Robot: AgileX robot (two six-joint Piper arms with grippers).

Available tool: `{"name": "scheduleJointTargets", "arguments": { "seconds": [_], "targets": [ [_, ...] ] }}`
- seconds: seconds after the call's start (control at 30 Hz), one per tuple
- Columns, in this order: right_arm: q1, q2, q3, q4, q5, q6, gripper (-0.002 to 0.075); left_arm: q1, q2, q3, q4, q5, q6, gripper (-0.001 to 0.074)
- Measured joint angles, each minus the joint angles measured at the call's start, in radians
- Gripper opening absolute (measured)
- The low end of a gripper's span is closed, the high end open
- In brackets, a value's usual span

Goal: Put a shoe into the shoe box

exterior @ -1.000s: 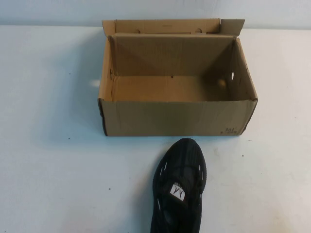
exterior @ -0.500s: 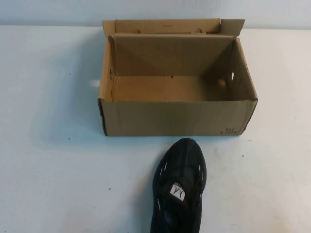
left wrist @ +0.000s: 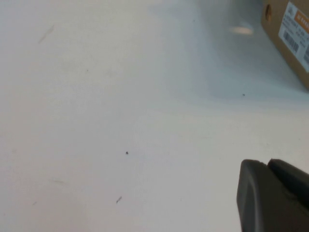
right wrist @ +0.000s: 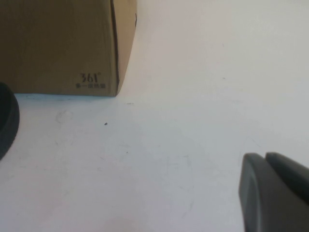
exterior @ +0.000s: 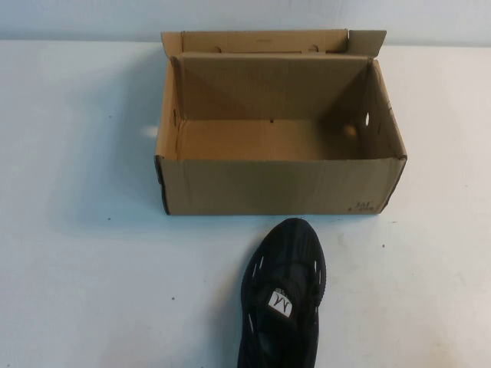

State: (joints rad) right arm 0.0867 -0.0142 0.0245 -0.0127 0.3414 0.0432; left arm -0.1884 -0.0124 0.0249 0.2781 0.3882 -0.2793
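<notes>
Shoe [exterior: 283, 295] lay on the table [exterior: 84, 268] just in front of the open shoe box [exterior: 280, 184], toe toward it; left gripper [left wrist: 273, 195] and right gripper [right wrist: 275, 191] hovered over bare table holding nothing, both shut; best grasp midfoot, lift clear of the front wall.

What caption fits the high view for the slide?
Black shoe lies on the white table just in front of the open, empty shoe box; left gripper and right gripper out of frame.

No arm shows in the high view. Each wrist view shows just a dark bit of its own gripper — the left gripper [left wrist: 273, 195] and the right gripper [right wrist: 275, 191] — low over the table.
</notes>
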Motion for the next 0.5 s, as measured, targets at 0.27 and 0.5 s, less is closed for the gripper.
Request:
{"name": "scheduleJointTargets", "arguments": {
  "seconds": [0.27, 0.5],
  "targets": [
    [0.000, 0.000, 0.000, -0.007, -0.270, 0.000, -0.0016, 0.000, 0.000, 0.002, 0.005, -0.327, 0.000, -0.0001],
    [0.000, 0.000, 0.000, -0.010, -0.774, 0.000, -0.0016, 0.000, 0.000, 0.002, 0.015, -0.793, 0.000, -0.0001]
  ]
}}
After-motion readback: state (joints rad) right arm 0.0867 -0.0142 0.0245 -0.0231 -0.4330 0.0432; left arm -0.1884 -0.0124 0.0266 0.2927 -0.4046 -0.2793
